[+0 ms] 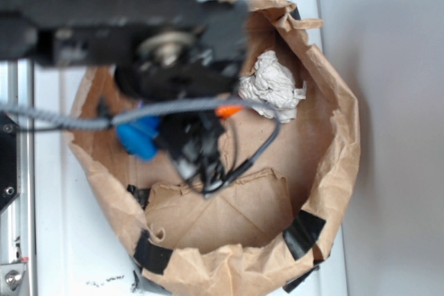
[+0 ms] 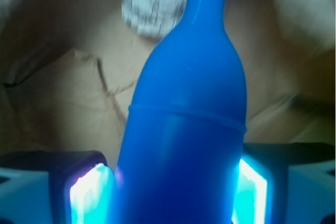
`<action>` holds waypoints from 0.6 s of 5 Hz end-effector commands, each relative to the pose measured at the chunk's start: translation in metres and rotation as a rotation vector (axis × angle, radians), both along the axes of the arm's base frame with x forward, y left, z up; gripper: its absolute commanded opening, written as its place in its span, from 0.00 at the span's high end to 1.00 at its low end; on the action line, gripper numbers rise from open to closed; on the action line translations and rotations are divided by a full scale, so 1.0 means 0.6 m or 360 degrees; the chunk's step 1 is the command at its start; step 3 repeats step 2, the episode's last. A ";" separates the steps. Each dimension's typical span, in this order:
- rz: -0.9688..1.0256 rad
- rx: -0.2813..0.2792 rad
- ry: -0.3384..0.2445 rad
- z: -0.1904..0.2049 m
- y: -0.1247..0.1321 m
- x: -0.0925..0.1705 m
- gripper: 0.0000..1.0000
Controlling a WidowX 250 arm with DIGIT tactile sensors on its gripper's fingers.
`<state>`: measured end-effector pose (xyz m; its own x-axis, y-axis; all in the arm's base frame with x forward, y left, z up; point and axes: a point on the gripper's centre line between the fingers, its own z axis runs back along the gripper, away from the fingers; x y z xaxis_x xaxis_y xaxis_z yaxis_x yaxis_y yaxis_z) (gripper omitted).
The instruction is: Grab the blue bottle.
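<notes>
The blue bottle [image 2: 184,129] fills the middle of the wrist view, neck pointing away, its wide body wedged between my gripper's [image 2: 170,192] two lit pads. The right pad [image 2: 252,187] touches it and the left pad [image 2: 89,192] sits right against its side, so the gripper is shut on it. In the exterior view a patch of the blue bottle [image 1: 139,136] shows inside the brown paper bag [image 1: 333,150], left of the blurred black gripper [image 1: 166,145]. The arm hides most of the remainder of the bottle.
A crumpled white paper wad [image 1: 272,86] lies at the bag's far side and is blurred in the wrist view [image 2: 152,3]. The bottle's orange tip [image 1: 227,110] peeks from under the arm. Black tape [image 1: 303,233] patches the bag's rolled rim. A grey cable [image 1: 83,119] crosses the left side.
</notes>
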<state>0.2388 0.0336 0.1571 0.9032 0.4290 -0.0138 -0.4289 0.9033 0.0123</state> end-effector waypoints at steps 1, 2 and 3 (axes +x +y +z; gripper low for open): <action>-0.0239 0.0035 -0.0108 0.043 0.018 0.009 1.00; -0.0240 0.0063 -0.0157 0.039 0.016 0.004 1.00; -0.0240 0.0063 -0.0157 0.039 0.016 0.004 1.00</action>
